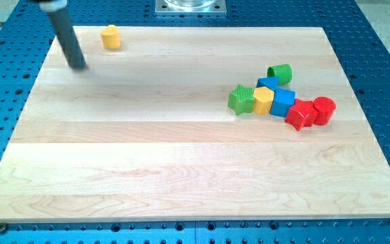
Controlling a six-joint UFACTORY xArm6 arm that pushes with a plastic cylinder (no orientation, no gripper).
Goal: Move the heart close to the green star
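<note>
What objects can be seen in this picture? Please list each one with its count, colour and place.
yellow heart: 1, yellow, near the view's top left, alone, to the right of my tip.
green star: 1, green, left end of the cluster at the view's right.
yellow block: 1, yellow, touching the green star's right side; shape unclear.
blue blocks: 2, blue, in the middle of the cluster, one behind the other.
green cylinder: 1, green, at the top of the cluster.
red blocks: 2, red, right end of the cluster; the right one looks round.
wooden board: 1, light wood, under everything.
blue perforated table: 1, blue, around the board.
my tip: 1, dark rod, the view's top left, touching no block.
</note>
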